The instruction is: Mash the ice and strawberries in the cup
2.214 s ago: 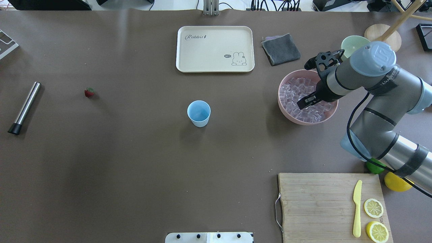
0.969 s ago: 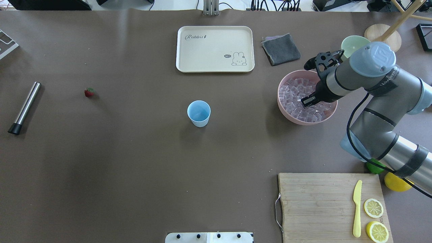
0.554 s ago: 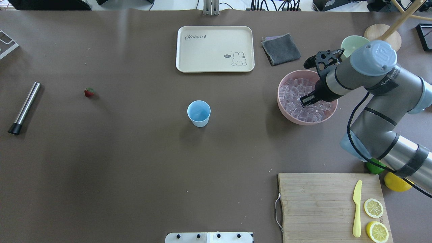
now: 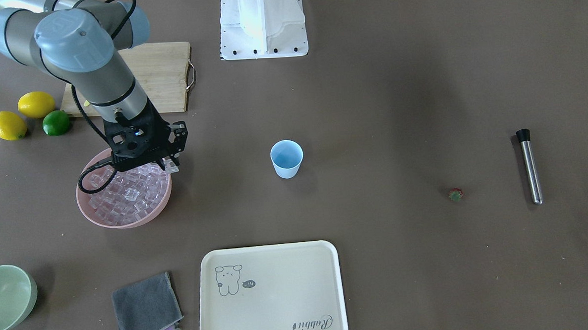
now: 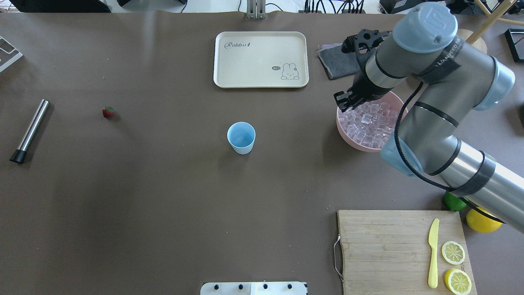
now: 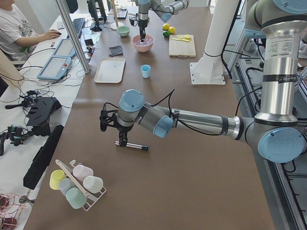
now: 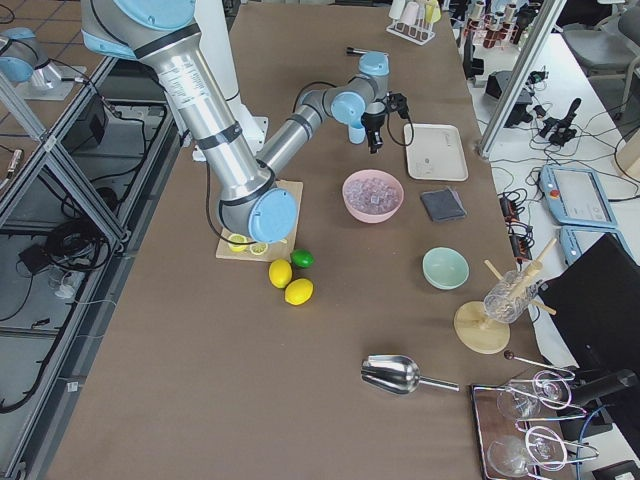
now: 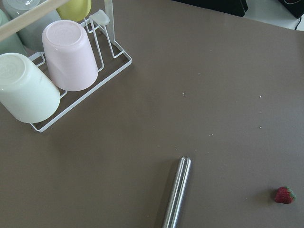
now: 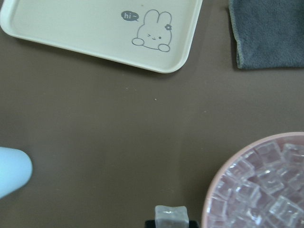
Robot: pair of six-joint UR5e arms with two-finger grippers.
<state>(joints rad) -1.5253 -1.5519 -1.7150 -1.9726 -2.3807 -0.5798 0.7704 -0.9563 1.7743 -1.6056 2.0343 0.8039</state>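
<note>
Ice (image 5: 368,125) leaves the wide pink bowl (image 5: 339,125): the right gripper (image 5: 342,102), dipped among the cubes a second ago, now hangs over the rim clenched on one small clear cube (image 9: 171,214), likely bound for the empty light-blue plastic cup (image 5: 241,137), well apart. Left gripper (image 6: 123,140): open and empty.

My worktop (image 5: 163,184) reads a plain, dull brown all over. The cup (image 5: 241,137) is light blue, whiter on its outside. The ice (image 5: 368,125) is clear and glassy in a pink bowl (image 5: 346,140), and the right gripper (image 5: 342,101) is black. The strawberry (image 5: 108,112) is red with a green top. Toward the far edge, the tray (image 5: 260,59) is cream with a grey rabbit drawing and script, and the cloth (image 4: 144,308) is dark grey over a purple layer. Near the left edge, the muddler (image 5: 29,131) is silver with a black tip. The board (image 5: 385,250) is pale wood grain, with a yellow knife (image 5: 433,254) and yellow lemon slices (image 5: 453,252).
</note>
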